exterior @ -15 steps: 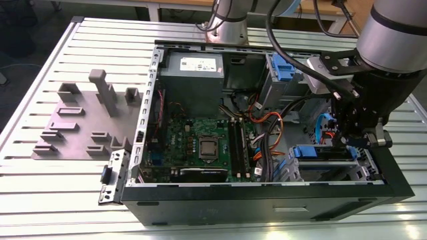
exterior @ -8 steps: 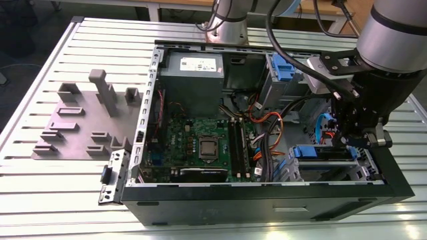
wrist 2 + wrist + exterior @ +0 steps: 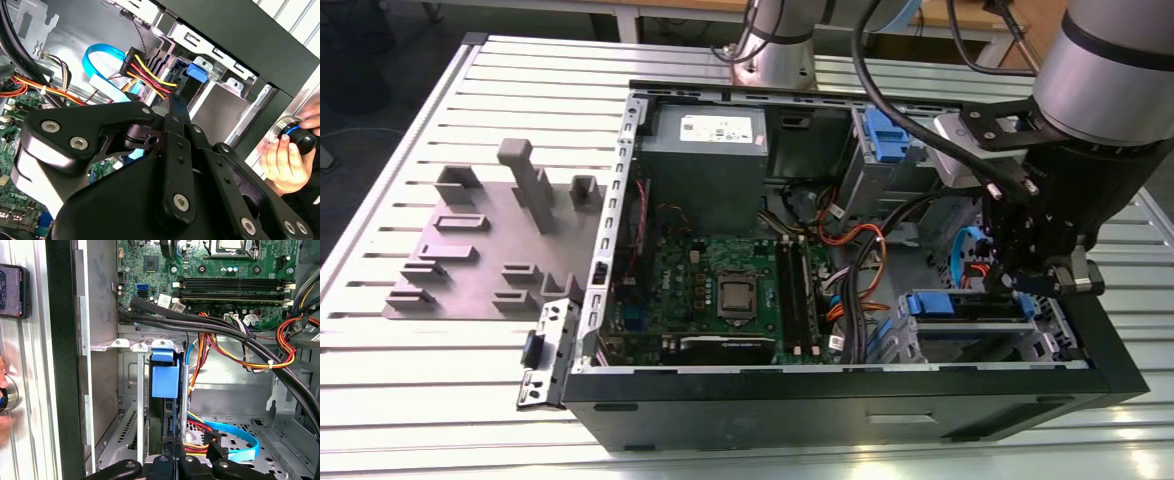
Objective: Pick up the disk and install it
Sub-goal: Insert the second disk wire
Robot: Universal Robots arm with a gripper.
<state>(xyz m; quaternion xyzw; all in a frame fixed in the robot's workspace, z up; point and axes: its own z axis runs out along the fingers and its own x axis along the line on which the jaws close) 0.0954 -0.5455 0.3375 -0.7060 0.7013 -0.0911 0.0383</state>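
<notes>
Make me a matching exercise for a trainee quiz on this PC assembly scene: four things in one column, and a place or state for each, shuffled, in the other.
Things:
1. disk
2. grey fixture plate
3. power supply
4. pincer

Places or states:
A. outside the case, on the slatted table at the exterior view's left
B. far corner of the case, white sticker on top
C. standing in the drive cage, blue carrier showing
D. hanging right beside the drive cage

Pairs: 1-C, 2-A, 3-B, 4-D

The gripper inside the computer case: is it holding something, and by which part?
It cannot be told: the gripper hangs right over the disk in its bay, but the contact is hidden.
</notes>
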